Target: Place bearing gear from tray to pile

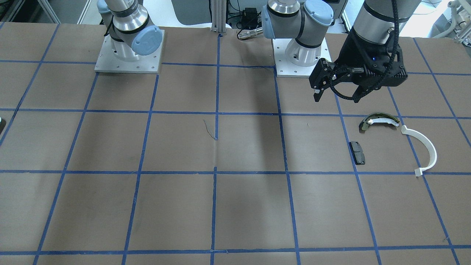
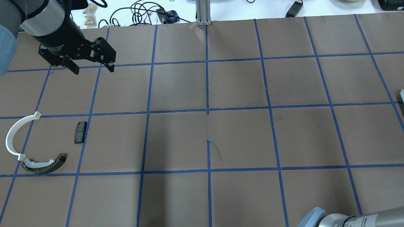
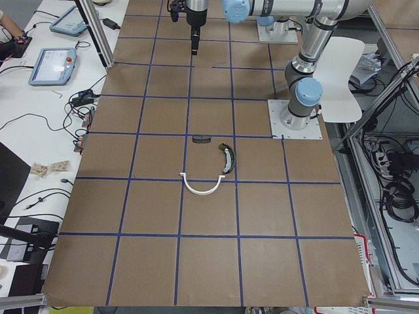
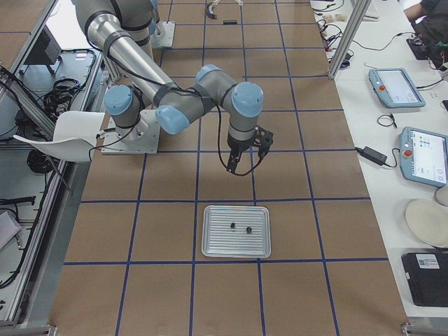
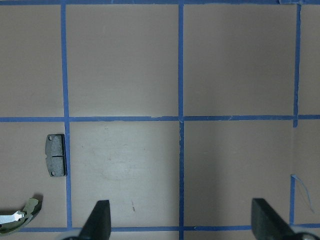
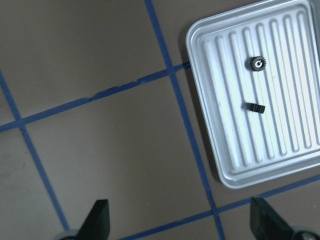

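**Two small parts, one gear wanted**

The gear (image 6: 257, 63) lies in the tray (image 6: 210, 150), near a black block (image 6: 255, 107). The right gripper (image 6: 180, 205) hangs beside the tray, jaws released and empty. The left gripper (image 2: 93, 67), also released, hovers by the pile (image 2: 80, 132) far left. Risk: nipping the wrong part, or the gear slipping on the ribs.

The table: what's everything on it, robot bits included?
Table: one, brown, blue tape grid.
Tray: one, silver, ribbed, at the robot's right end.
Gear and block: one each, small, dark, apart in the tray.
White arc: one, thin, at the robot's left end.
Curved shoe: one, olive and white, close by one arc end.
Pad: one, black, rectangular, set apart from both.
Left claw: one, black, open, empty, above the table near those three parts.
Right claw: one, black, open, empty, above the table beside the tray.
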Available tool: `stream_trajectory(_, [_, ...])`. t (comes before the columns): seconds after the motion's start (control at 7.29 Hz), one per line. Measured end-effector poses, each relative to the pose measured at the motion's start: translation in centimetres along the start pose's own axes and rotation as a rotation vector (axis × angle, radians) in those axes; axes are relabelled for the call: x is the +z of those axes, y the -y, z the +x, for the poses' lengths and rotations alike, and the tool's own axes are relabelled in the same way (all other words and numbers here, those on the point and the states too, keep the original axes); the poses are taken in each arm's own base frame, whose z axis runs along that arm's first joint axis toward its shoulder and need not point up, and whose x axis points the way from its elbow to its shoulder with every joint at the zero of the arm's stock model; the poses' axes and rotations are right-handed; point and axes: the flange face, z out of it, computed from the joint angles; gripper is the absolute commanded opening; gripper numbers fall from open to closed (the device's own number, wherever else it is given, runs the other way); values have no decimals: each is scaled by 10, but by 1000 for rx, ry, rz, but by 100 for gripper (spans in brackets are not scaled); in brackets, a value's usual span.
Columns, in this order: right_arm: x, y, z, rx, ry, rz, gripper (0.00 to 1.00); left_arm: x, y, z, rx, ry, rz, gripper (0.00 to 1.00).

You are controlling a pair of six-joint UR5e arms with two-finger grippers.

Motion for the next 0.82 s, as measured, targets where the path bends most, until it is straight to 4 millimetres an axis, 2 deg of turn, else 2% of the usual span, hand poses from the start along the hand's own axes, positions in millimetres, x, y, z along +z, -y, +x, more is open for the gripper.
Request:
stream_trajectory(0.27, [43, 22, 49, -9, -8, 18, 100, 0, 0, 0, 0, 0, 0, 100])
stream_trajectory(0.41, [62, 40, 70, -12, -13, 28, 100, 0, 0, 0, 0, 0, 0, 100])
stream_trajectory(0.69, [102, 77, 101, -16, -19, 25, 100, 0, 0, 0, 0, 0, 0, 100])
stream_trajectory(0.82, [123, 88, 109, -11, -10, 11, 100, 0, 0, 0, 0, 0, 0, 100])
